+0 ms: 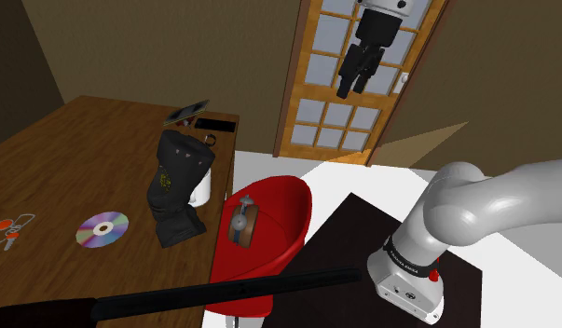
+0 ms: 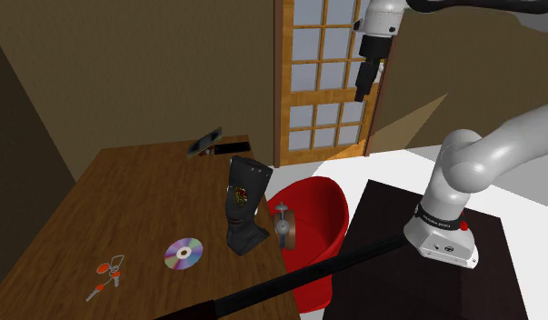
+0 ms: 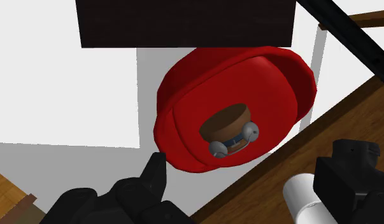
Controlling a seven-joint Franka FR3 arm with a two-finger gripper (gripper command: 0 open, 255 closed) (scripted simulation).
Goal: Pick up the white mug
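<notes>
The white mug (image 1: pixel 203 189) stands on the brown wooden table (image 1: pixel 74 158), mostly hidden behind a black boot (image 1: pixel 179 186). In the wrist view the mug (image 3: pixel 304 193) lies beside that boot (image 3: pixel 351 170), far below the hand. My black gripper (image 1: pixel 356 86) hangs high in the air in front of the panelled door (image 1: pixel 339 116), well above and beyond the table's far corner. Its fingers stand apart with nothing between them. From the second exterior view the gripper (image 2: pixel 363 89) is seen edge-on before the door, and the boot (image 2: pixel 243 205) covers the mug.
A red chair (image 1: pixel 269 233) with a small brown object (image 1: pixel 241 224) on its seat stands against the table's edge. A long black bar (image 1: pixel 223 293) crosses in front. On the table lie a disc (image 1: pixel 102 228), red-tagged keys (image 1: pixel 10 229) and a tablet (image 1: pixel 187 113).
</notes>
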